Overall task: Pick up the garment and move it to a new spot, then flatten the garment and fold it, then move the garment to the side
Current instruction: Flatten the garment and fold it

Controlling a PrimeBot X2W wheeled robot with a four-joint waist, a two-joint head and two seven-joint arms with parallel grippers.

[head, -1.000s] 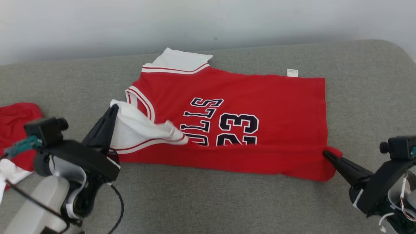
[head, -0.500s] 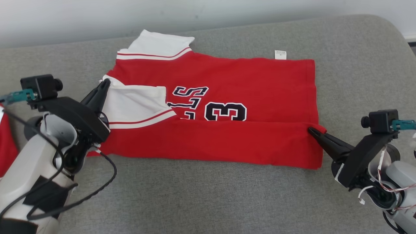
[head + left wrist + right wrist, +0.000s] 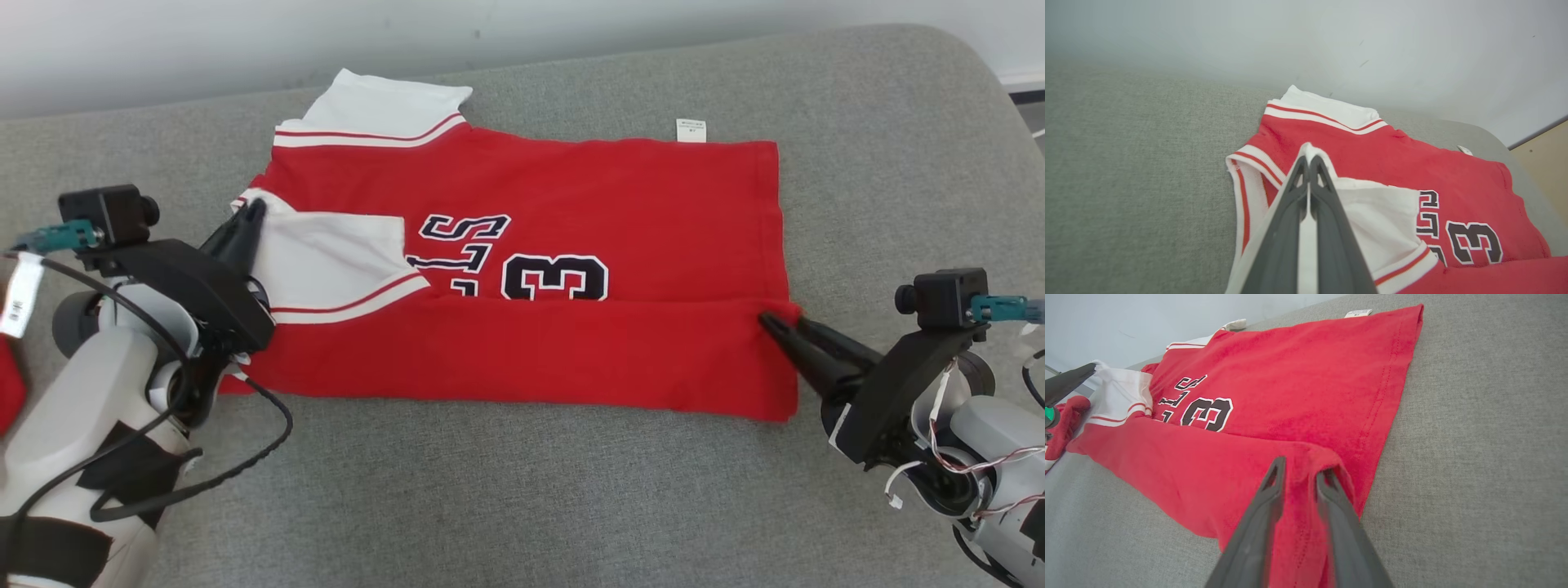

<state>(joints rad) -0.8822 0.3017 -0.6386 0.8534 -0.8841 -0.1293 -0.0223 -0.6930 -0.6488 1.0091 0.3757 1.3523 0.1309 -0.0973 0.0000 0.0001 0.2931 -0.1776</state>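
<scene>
One red jersey [image 3: 571, 212] lies mid-frame, bearing one small white tag [image 3: 690, 130] at its upper edge. Two pincers: left pincer [image 3: 249, 219], right pincer [image 3: 780, 325]. One other red cloth [image 3: 1063, 420] sits at far left.

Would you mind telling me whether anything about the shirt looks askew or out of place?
The shirt has its near edge folded over the lettering, hiding part of the number. The white sleeve lies slanted across the chest, and a white label sticks out past the far edge.
</scene>
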